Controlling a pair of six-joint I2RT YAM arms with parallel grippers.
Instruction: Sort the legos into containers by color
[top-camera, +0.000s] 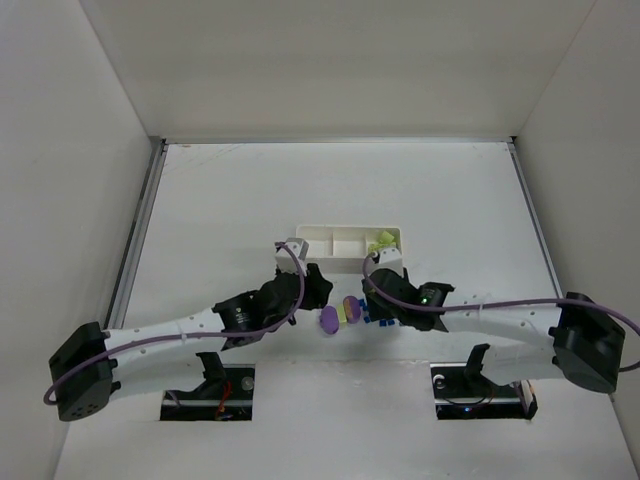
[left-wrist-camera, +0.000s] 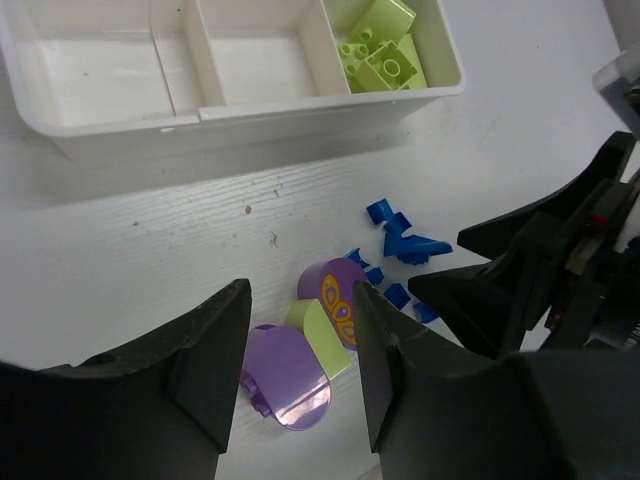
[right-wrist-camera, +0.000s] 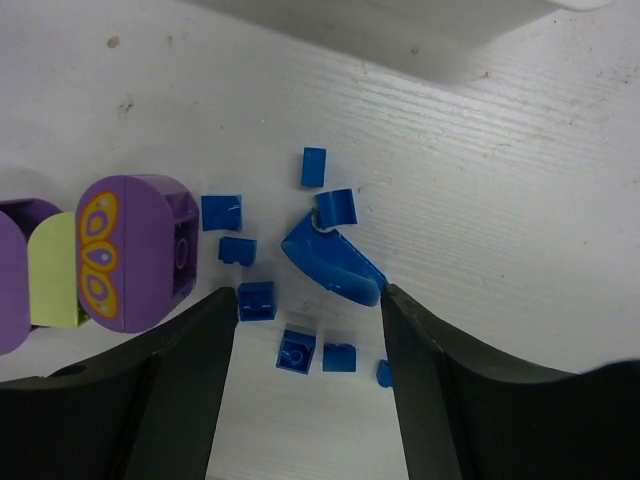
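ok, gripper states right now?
Left gripper: open, holding nothing.
Right gripper: open, holding nothing, above the blue bricks.

White table (top-camera: 250, 190), faint grain up close, a few dark specks (left-wrist-camera: 248, 210) on it. Boxed in by white panels: back wall (top-camera: 340, 60) at 12, left wall (top-camera: 60, 200) at 9, right wall (top-camera: 600, 180) at 3. Metal left rail (top-camera: 135, 235) runs along the table's 9 o'clock edge, with a matching right rail (top-camera: 535, 225) at 3. Two dark cutouts in the near edge: left cutout (top-camera: 240, 385) at 7, right cutout (top-camera: 450, 385) at 5. Small red bit in the left one, too small to identify.
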